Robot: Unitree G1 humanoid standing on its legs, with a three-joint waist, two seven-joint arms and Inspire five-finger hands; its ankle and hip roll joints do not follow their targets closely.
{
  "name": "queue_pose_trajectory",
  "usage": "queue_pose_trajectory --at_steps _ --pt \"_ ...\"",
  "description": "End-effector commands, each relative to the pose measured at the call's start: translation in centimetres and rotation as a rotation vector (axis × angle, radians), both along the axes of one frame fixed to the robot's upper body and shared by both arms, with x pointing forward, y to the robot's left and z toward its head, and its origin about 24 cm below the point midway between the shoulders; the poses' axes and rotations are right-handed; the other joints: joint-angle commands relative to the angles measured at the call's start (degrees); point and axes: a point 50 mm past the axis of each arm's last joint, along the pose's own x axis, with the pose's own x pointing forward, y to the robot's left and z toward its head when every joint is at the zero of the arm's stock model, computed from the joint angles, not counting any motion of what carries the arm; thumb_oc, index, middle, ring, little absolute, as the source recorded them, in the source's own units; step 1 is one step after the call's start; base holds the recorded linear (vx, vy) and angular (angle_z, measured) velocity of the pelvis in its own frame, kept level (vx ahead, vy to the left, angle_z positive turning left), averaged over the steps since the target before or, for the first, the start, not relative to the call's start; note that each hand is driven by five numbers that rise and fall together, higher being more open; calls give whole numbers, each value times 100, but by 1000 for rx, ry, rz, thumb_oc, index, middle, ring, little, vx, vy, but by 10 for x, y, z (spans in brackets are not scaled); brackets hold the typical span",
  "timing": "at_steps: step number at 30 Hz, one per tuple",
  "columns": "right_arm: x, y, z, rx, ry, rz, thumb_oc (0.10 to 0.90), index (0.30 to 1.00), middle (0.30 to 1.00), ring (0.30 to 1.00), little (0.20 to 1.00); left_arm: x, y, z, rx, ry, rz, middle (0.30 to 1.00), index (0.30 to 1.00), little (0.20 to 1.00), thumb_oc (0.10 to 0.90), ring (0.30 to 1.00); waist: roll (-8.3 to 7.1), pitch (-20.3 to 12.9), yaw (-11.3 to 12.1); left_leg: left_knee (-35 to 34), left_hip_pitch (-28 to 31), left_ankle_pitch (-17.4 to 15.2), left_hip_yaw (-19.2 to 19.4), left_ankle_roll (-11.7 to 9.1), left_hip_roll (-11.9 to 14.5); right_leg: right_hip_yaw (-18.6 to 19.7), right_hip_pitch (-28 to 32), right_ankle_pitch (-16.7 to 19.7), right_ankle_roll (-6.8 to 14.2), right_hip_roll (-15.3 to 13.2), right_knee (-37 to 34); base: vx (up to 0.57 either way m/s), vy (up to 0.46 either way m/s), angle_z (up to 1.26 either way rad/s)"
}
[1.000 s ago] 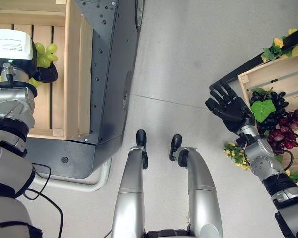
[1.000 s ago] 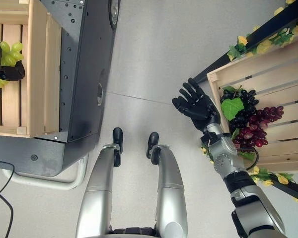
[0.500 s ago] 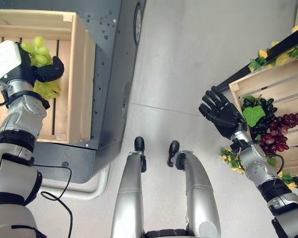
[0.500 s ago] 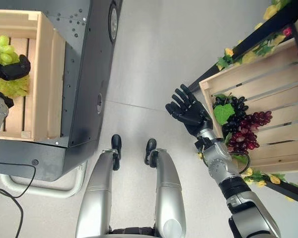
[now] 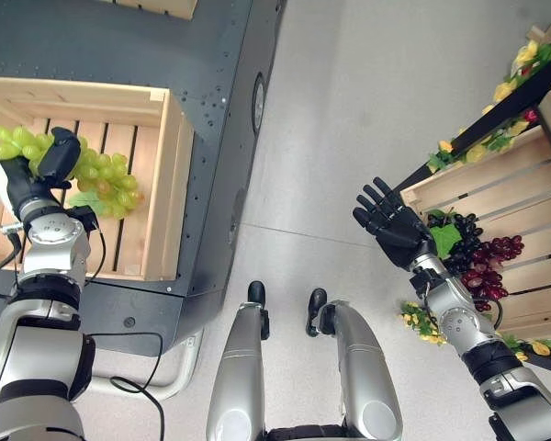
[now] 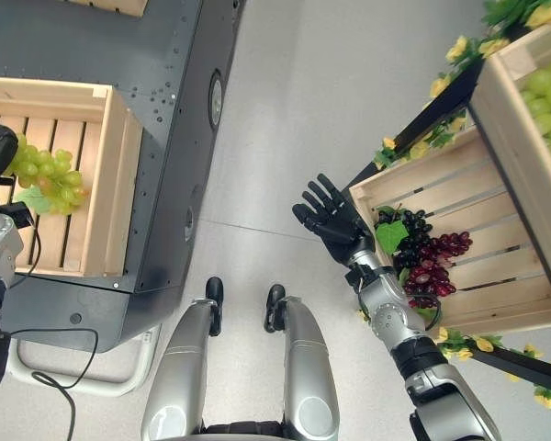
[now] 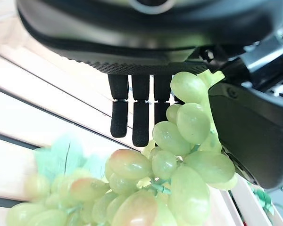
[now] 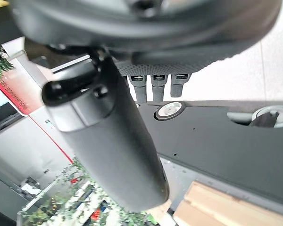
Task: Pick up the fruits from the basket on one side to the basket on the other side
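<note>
Raised since a second ago, with the camera swung as well: green grapes (image 5: 99, 176) now hanging in the left crate (image 5: 162, 184), long axis running from the left hand (image 5: 39, 172) out toward the crate's inner wall, stem end at the hand, loose end and a pale leaf over the slats. Clamped in the left wrist view between thumb and fingers (image 7: 140, 122), fingers fairly straight alongside the bunch, thumb pressed against it from the other side. Left arm reaching up from the lower left, hand raised above the crate floor, thumb side of the hand toward the camera.

Standing on a dark grey desk (image 5: 211, 110), that crate. Across the floor, on the robot's right, a second wooden crate (image 6: 459, 239) on a dark rack trimmed with yellow flowers and leaves, holding dark and red grapes (image 6: 427, 262) with a green leaf. Green grapes too in a higher crate (image 6: 519, 138) at the far right.

Right hand (image 5: 392, 225) held just beside the right crate's near corner, palm up, fingers spread and straight, gripping nothing. No readable writing.
</note>
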Motion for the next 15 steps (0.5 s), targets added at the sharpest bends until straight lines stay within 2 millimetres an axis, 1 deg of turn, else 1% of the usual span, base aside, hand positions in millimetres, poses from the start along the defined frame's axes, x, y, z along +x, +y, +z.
queue_pose_trajectory --at_steps 1,3,5,6,8,9,12,15 --pt "-3 -3 37 25 -187 -33 800 900 900 900 900 -14 14 61 57 -338 31 300 300 300 400 300 301 -252 30 -530 801 -355 199 210 -363 251 754 27 15 167 -587 15 -18 -4" --pt "-9 1 29 32 -166 -28 800 900 900 900 900 -19 17 52 14 -355 31 300 300 300 400 300 345 -356 22 -864 1016 -220 137 196 -387 264 939 87 46 173 -870 18 -39 -5" --pt "-11 3 25 34 -156 -21 800 900 900 900 900 -21 19 50 9 -357 33 300 300 300 400 300 363 -411 14 -1037 1148 -151 98 185 -402 249 1063 129 57 173 -1037 15 -41 -3" --pt "-13 6 20 34 -143 -12 800 900 900 900 900 -23 20 47 -11 -371 22 300 300 300 400 300 400 -518 11 -1310 1342 -55 40 169 -424 237 1253 185 73 176 -1309 12 -38 -2" --pt "-13 8 19 27 -142 -4 800 900 900 900 900 -23 19 47 -17 -394 4 300 300 300 400 300 426 -585 6 -1483 1478 -5 -5 166 -437 229 1392 221 80 172 -1494 8 -29 -3" --pt "-15 10 16 28 -131 4 800 900 900 900 900 -22 15 48 -9 -418 -42 300 300 300 400 300 459 -684 13 -1676 1650 38 -53 172 -466 210 1580 265 91 162 -1711 11 -37 -3" --pt "-18 8 8 21 -111 -3 800 900 900 900 900 -20 8 45 6 -430 -91 300 300 300 400 300 490 -817 58 -1928 1892 91 -166 167 -502 146 1890 323 117 137 -2020 18 -43 -4" --pt "-21 6 2 21 -92 -7 800 900 900 900 900 -20 -1 41 34 -447 -141 300 300 300 400 300 521 -1031 96 -2293 2247 136 -222 149 -513 74 2321 416 151 148 -2485 44 -31 1"
